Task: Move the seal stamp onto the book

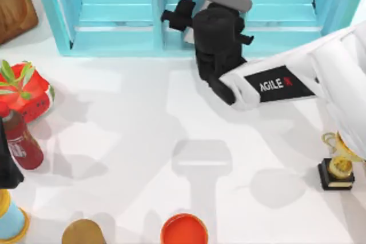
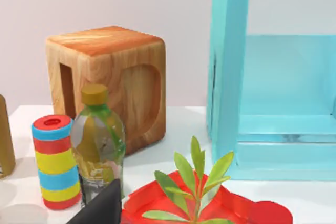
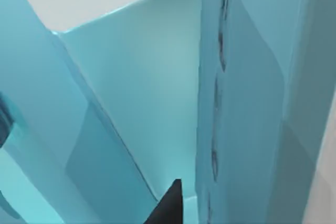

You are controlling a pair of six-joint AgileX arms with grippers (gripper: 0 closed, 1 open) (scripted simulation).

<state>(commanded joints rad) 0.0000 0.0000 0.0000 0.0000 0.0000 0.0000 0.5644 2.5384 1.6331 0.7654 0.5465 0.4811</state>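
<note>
right gripper (image 1: 178,16) at shelf unit (image 1: 114,12), 12 o'clock | grip: we cannot tell | we should withdraw slowly, clear of the divider

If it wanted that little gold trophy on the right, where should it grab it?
Probably the trophy's narrow gold body, above its wider black base, coming from the top view's left across the open table: it stands upright near the right edge.

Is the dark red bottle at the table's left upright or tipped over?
Upright, as far as the top view shows: the dark red bottle stands on the table, its cap seen from above and its shadow cast beside it.
</note>
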